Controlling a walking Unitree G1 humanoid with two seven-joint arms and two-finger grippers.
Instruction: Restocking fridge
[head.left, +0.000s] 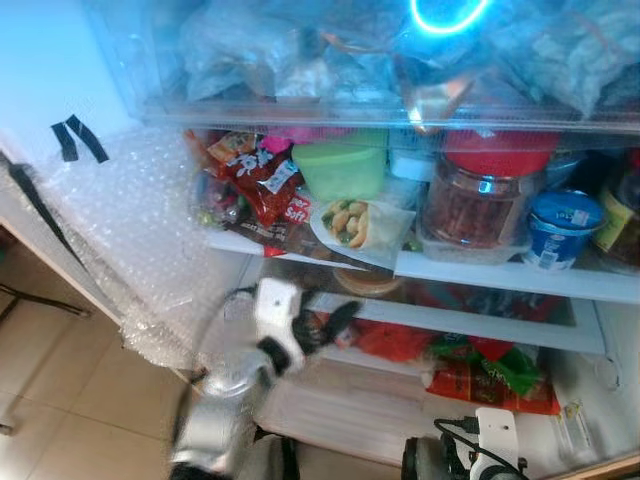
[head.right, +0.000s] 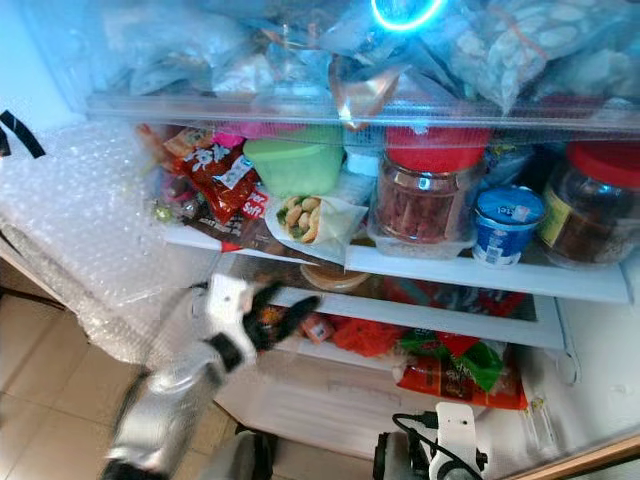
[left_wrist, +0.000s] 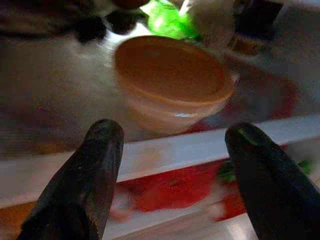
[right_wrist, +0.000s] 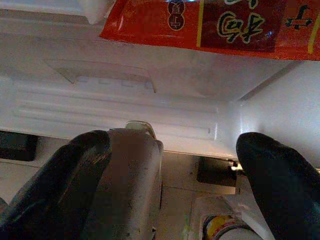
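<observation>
Shelves of an open fridge (head.left: 480, 275) stand packed with food before the robot. On the middle shelf sit red snack packets (head.left: 262, 180), a green lidded tub (head.left: 342, 165), a packet with nuts pictured on it, a glass jar with a red lid (head.left: 480, 200) and a blue-lidded yoghurt cup (head.left: 560, 228). Above it, a clear drawer holds frosted plastic bags (head.left: 300, 60). Bubble wrap (head.left: 130, 230) hangs over the fridge's left side.

The left end effector (head.left: 335, 318) reaches in at the level of the shelf below, its two black fingers (left_wrist: 85, 185) spread apart with nothing between them. In the left wrist view they point straight at an orange plastic bowl (left_wrist: 172, 82) that sits on the glass of that lower shelf, just behind the white front rail (left_wrist: 170, 152); the bowl is near but apart from the fingertips. From the head views the same bowl (head.left: 368, 283) shows under the middle shelf, a little beyond the end effector.

Lower still lie red and green packets (head.left: 490, 375) over the white bottom drawer (right_wrist: 125, 105).

The right end effector (right_wrist: 175, 185) hangs low near the fridge's foot, its fingers apart and holding nothing; its wrist view looks forward and down at the drawer front and a red printed packet (right_wrist: 215, 22) above it.
</observation>
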